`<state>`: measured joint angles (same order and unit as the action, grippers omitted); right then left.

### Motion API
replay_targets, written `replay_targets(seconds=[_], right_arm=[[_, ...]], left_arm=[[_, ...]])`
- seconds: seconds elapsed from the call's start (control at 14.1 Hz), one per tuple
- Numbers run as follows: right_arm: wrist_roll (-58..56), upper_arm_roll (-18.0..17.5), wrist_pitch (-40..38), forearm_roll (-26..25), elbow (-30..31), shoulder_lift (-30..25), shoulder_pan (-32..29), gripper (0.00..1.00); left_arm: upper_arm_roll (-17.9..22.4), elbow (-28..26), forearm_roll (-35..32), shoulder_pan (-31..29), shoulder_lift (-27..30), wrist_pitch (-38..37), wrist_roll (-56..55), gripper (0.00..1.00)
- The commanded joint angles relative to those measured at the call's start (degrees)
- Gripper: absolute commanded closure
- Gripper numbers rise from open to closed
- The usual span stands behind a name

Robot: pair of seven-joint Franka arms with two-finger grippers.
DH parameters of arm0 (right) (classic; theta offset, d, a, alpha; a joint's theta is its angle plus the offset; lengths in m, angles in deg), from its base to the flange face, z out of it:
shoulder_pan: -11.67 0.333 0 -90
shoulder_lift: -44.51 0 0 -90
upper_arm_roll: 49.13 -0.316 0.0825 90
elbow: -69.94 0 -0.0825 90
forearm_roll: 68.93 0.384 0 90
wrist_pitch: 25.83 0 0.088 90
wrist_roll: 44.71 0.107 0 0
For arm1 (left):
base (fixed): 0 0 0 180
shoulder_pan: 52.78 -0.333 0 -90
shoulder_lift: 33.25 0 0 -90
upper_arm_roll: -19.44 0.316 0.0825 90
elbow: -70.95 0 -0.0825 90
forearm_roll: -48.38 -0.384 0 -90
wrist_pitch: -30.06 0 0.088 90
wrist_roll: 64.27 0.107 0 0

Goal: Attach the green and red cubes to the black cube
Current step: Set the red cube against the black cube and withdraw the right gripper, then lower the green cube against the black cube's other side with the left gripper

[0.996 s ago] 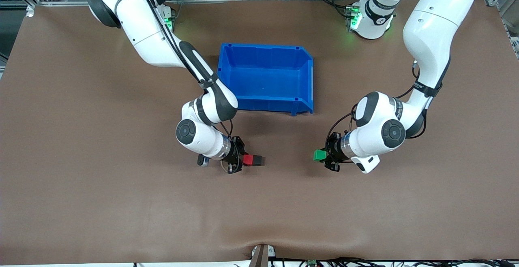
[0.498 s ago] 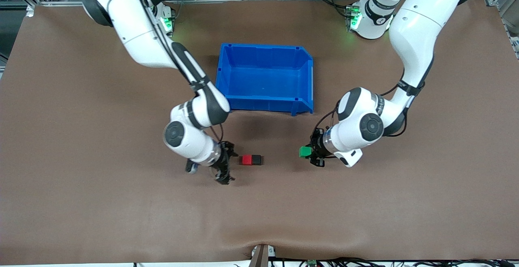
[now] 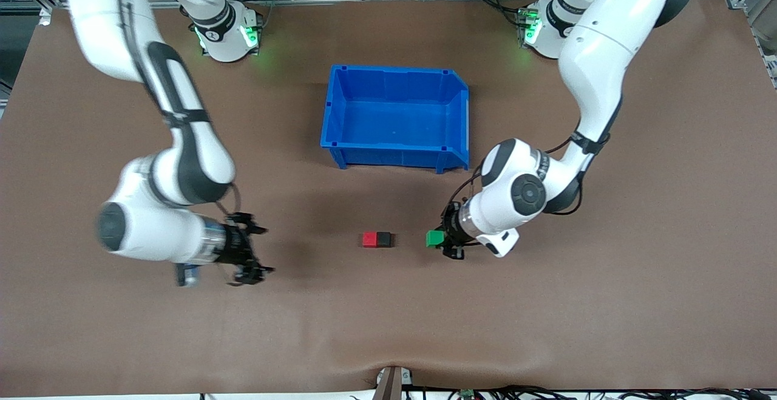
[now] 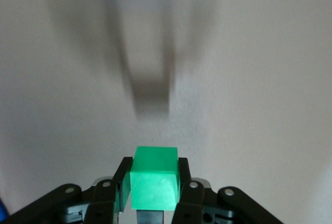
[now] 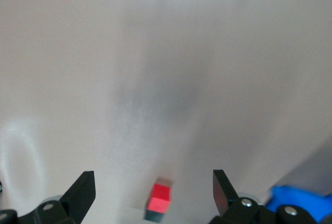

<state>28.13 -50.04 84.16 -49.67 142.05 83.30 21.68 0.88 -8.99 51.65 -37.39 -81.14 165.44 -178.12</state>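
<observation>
The red cube (image 3: 369,240) and the black cube (image 3: 383,240) lie joined side by side on the table, nearer the front camera than the blue bin. The red cube also shows in the right wrist view (image 5: 160,199). My left gripper (image 3: 442,240) is shut on the green cube (image 3: 433,238), held low beside the black cube on the left arm's side, with a gap between them. In the left wrist view the green cube (image 4: 154,178) sits between the pads. My right gripper (image 3: 260,251) is open and empty, well away toward the right arm's end.
An empty blue bin (image 3: 397,151) stands at mid-table, farther from the front camera than the cubes. Its corner shows in the right wrist view (image 5: 301,198). The brown table top (image 3: 546,315) is bare around the cubes.
My right gripper let go of the red cube and drew away toward the right arm's end. My left gripper carried the green cube closer to the black cube.
</observation>
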Motion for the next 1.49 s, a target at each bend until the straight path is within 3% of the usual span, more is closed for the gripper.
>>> replay_targets(seconds=[0.0,0.21,0.43,0.78,1.0,1.21,1.28,1.42], right_arm=[[-9.43,-0.94,-3.99,-8.59,0.57,-7.40,-2.54,0.00],[-19.37,-1.03,-8.18,-20.55,0.84,-12.68,-2.89,0.00],[-37.19,-0.85,-19.43,-20.75,1.45,-18.38,-6.65,0.00],[-68.31,9.50,-33.24,-19.97,1.80,-26.57,-7.46,0.00],[-75.30,9.87,-30.30,-19.79,10.82,-33.94,-7.81,0.00],[-76.09,9.87,-20.38,-19.96,25.04,-42.11,-7.72,0.00],[-77.40,10.05,-18.43,-19.96,27.79,-44.40,-8.42,0.00],[-80.30,10.14,-19.72,-19.96,27.12,-44.42,-8.87,0.00]], left_arm=[[6.66,5.93,0.51,8.13,-3.95,0.67,-1.20,1.00],[10.21,7.34,0.87,12.12,-5.45,2.60,-2.34,1.00],[10.12,9.45,0.87,12.82,-7.12,3.93,-2.43,1.00],[10.21,12.09,0.87,14.05,-9.85,4.37,-2.61,1.00],[10.21,12.18,0.87,13.97,-9.85,4.37,-3.22,1.00],[10.21,12.01,0.87,13.88,-9.85,4.28,-4.09,1.00],[10.30,12.01,0.87,13.88,-9.85,4.28,-4.71,1.00],[10.21,12.01,0.87,13.97,-9.85,4.28,-6.46,1.00]])
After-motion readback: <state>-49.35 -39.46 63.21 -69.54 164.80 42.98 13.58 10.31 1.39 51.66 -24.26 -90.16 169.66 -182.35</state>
